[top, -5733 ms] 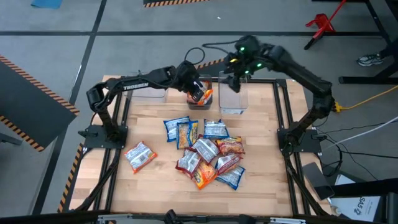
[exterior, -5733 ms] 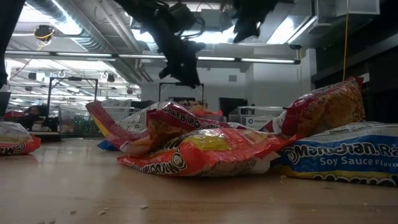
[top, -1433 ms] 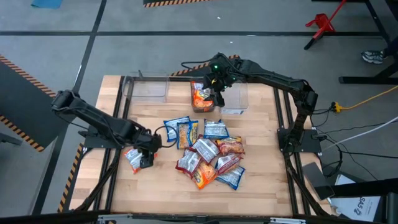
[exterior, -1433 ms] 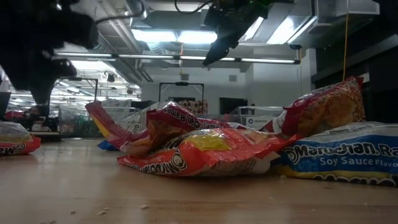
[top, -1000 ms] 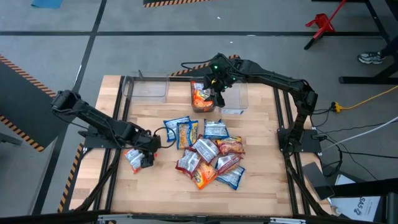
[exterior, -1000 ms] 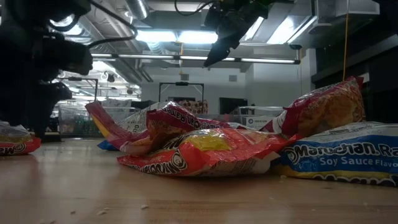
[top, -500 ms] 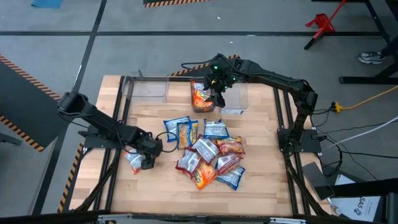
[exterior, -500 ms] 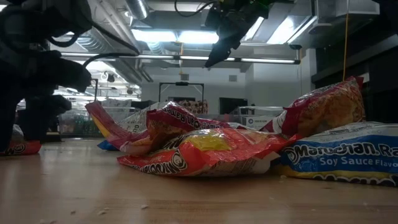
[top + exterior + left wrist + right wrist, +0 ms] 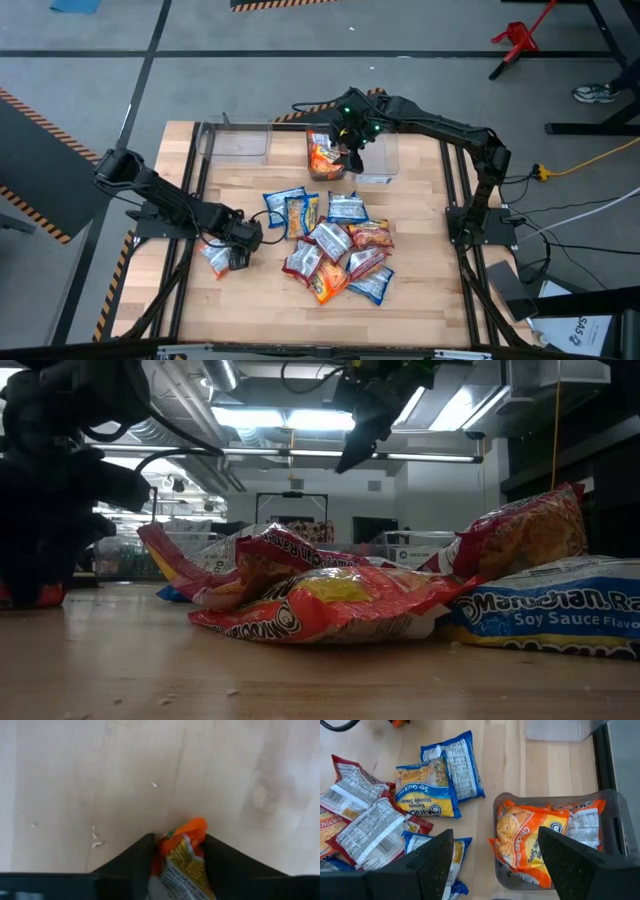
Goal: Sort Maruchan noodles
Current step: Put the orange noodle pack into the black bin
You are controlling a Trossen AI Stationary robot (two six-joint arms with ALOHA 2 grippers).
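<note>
The Maruchan noodles lie mostly in a heap point(image 9: 330, 245) at mid-table: blue-and-yellow, orange and red-and-silver packets, overlapping one another. One orange packet point(image 9: 214, 260) lies apart, toward the left edge. My left gripper point(image 9: 238, 250) is down on it, closing. Orange packets point(image 9: 540, 837) lie in the middle clear bin point(image 9: 325, 160) at the far edge. My right gripper point(image 9: 350, 140) hovers over that bin, open wide and holding nothing; its fingers point(image 9: 435, 865) frame the bin in the right wrist view. My left gripper is closing on the lone orange packet between its two fingers point(image 9: 142, 857), coming from above and pointing down. The packet's crimped orange end point(image 9: 189, 827) sticks out past the fingertips. The rest of the packet lies on the table point(image 9: 210, 264).
Two more clear bins stand at the far edge, one to the left point(image 9: 235, 145) and one to the right point(image 9: 382, 160) of the middle one. Bare wood point(image 9: 250, 300) lies along the near edge and left of the heap. A black frame rail point(image 9: 455, 180) runs along the table's right side.
My left gripper has come down lower over the lone orange packet and moved left and toward the near edge; in the low view it now hides most of that packet. My right gripper has stayed above the middle bin.
</note>
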